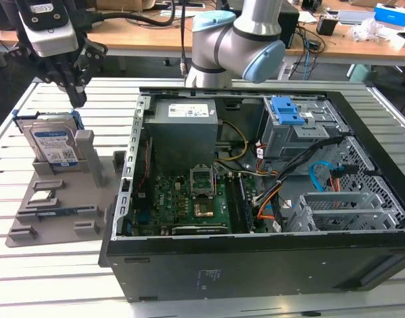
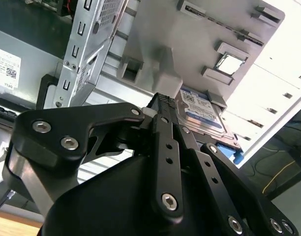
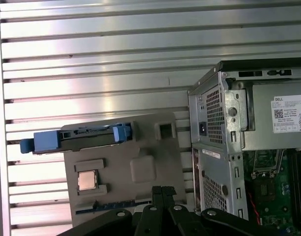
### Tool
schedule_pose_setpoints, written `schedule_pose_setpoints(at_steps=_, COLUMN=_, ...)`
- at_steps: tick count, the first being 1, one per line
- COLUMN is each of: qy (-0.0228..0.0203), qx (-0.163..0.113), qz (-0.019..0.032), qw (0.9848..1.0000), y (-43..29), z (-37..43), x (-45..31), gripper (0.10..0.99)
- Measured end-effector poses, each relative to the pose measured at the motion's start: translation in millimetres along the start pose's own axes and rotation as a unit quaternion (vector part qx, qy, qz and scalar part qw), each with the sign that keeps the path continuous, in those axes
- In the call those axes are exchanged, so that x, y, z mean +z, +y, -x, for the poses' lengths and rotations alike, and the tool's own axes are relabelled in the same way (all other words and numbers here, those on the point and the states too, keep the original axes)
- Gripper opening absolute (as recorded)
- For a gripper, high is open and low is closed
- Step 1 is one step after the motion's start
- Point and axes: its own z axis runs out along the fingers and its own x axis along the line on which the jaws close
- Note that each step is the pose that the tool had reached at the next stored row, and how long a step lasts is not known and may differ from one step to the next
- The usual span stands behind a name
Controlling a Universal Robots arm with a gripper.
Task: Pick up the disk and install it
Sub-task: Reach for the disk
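**Claw poised over the standing disk, nothing lifted yet**

The black claw [image 1: 77, 99] hangs just above the upper corner of the disk [image 1: 52, 144]. The disk is a flat silver metal drive with a white-and-blue label and a bright blue plastic bracket round its rim. The claw looks drawn narrow, tips together with nothing between them, and the second wrist view shows the claw [image 2: 163, 101] tapering to a point the same way.

The disk stands on edge in a slot of the flat grey plastic holder [image 1: 63, 218]. The holder lies on the slatted metal counter [image 1: 57, 285], at the exterior view's left of the open black computer case [image 1: 255, 265]. I take it the disk is stood up like that so its top rim is free to be taken from above. In the first wrist view, looking down past the claw [image 3: 163, 189], the disk [image 3: 86, 138] is a thin strip between blue bracket ends.

A small square silver processor chip [image 3: 86, 180] lies flat in its own recess of the same holder, apart from the disk.

The case lies on its side with the panel off, so its inside faces up. The blue-latched grey metal drive cage [image 1: 295, 126] sits in its far corner. I judge the job to be at its start, with the disk not yet gripped.
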Motion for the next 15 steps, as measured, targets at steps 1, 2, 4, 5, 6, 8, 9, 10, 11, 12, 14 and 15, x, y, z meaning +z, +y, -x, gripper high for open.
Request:
schedule_pose_setpoints(at_steps=1, qy=0.0000, qx=0.000, qz=0.0000, qw=1.0000, y=-0.2, z=-2.3, x=-0.1, gripper=0.106)
schedule_pose_setpoints(at_steps=2, qy=0.0000, qx=0.000, qz=0.0000, qw=1.0000, y=-0.3, z=-3.9, x=-0.1, gripper=0.106)
schedule_pose_setpoints(at_steps=4, qy=0.0000, qx=0.000, qz=0.0000, qw=1.0000, y=-0.6, z=-8.4, x=-0.3, gripper=0.106)
schedule_pose_setpoints(at_steps=5, qy=0.0000, qx=0.000, qz=0.0000, qw=1.0000, y=-0.8, z=-10.4, x=-0.3, gripper=0.106)
schedule_pose_setpoints(at_steps=6, qy=0.0000, qx=0.000, qz=0.0000, qw=1.0000, y=-0.9, z=-12.7, x=-0.4, gripper=0.106)
schedule_pose_setpoints(at_steps=8, qy=0.0000, qx=0.000, qz=0.0000, qw=1.0000, y=-1.4, z=-18.4, x=-0.5, gripper=0.106)
schedule_pose_setpoints(at_steps=9, qy=0.0000, qx=0.000, qz=0.0000, qw=1.0000, y=-1.5, z=-20.1, x=-0.6, gripper=0.106)
schedule_pose_setpoints(at_steps=10, qy=0.0000, qx=0.000, qz=0.0000, qw=1.0000, y=-1.6, z=-21.4, x=-0.6, gripper=0.106)
schedule_pose_setpoints(at_steps=11, qy=0.0000, qx=0.000, qz=0.0000, qw=1.0000, y=-1.8, z=-23.7, x=-0.6, gripper=0.106)
schedule_pose_setpoints(at_steps=12, qy=0.0000, qx=0.000, qz=0.0000, qw=1.0000, y=-1.9, z=-24.9, x=-0.7, gripper=0.106)
schedule_pose_setpoints(at_steps=14, qy=0.0000, qx=0.000, qz=0.0000, qw=1.0000, y=-2.1, z=-28.7, x=-0.8, gripper=0.106)
schedule_pose_setpoints(at_steps=15, qy=0.0000, qx=0.000, qz=0.0000, qw=1.0000, y=-2.3, z=-31.0, x=-0.8, gripper=0.106)
